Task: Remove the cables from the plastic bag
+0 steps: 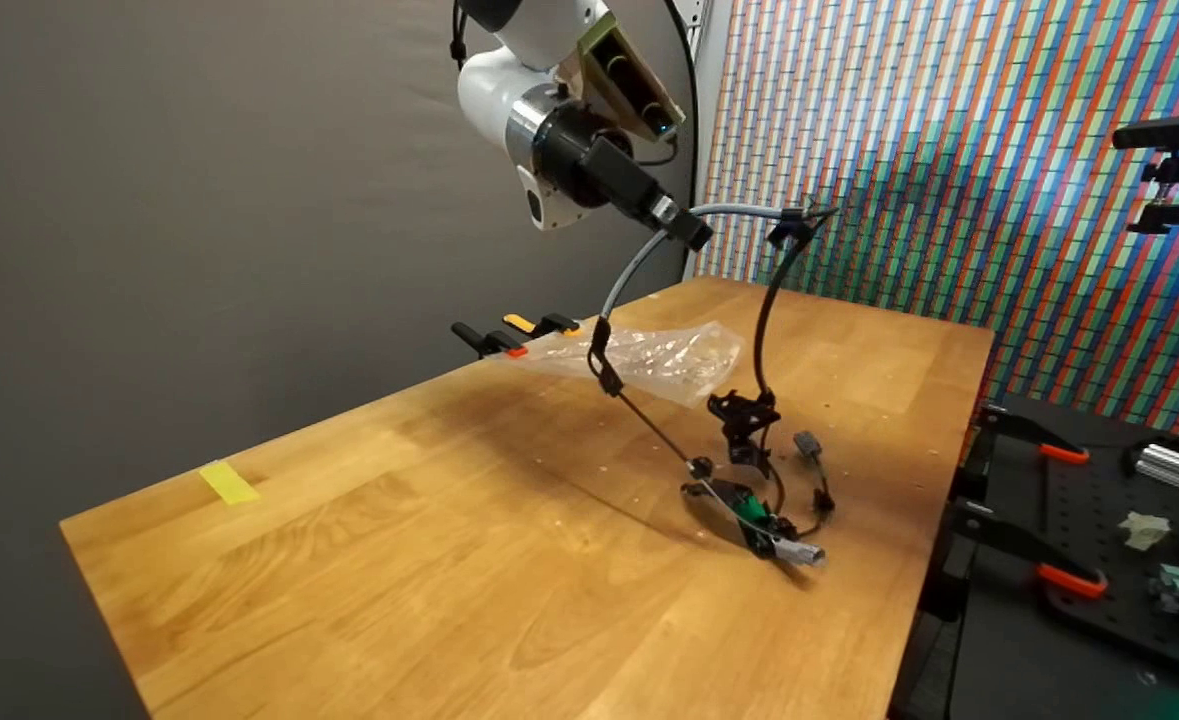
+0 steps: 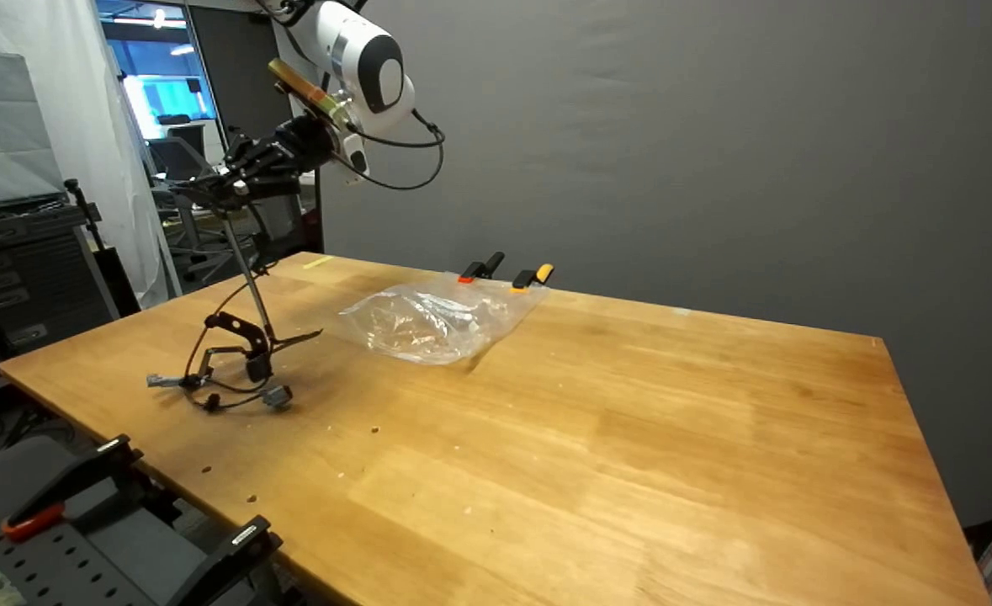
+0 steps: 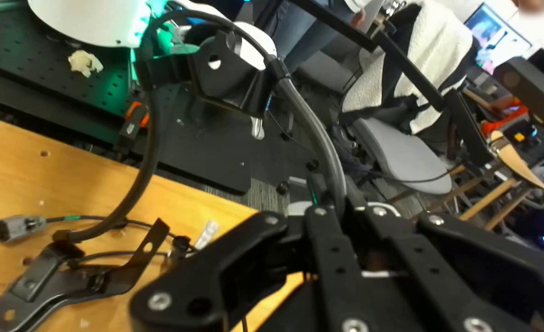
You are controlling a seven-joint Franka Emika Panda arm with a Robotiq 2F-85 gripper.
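Note:
My gripper (image 1: 691,233) is raised over the table and shut on the grey sheathed part of the cables (image 1: 739,209), which hang below and beside it in a wide loop. A black bracket (image 1: 744,412) and grey plugs (image 2: 277,396) dangle at the lower end, just over or on the tabletop; I cannot tell which. In the wrist view the sheathed cable (image 3: 315,124) runs down between the fingertips. The transparent plastic bag (image 2: 437,320) lies flattened on the table, apart from the cables in both exterior views. It is out of the wrist view.
Two small clamps, one black and orange-red (image 2: 480,268), one black and yellow (image 2: 533,276), pin the bag at the table edge by a grey wall. A yellow tape piece (image 1: 229,482) marks the table. A dark cart (image 1: 1019,640) with orange-tipped clamps adjoins one side.

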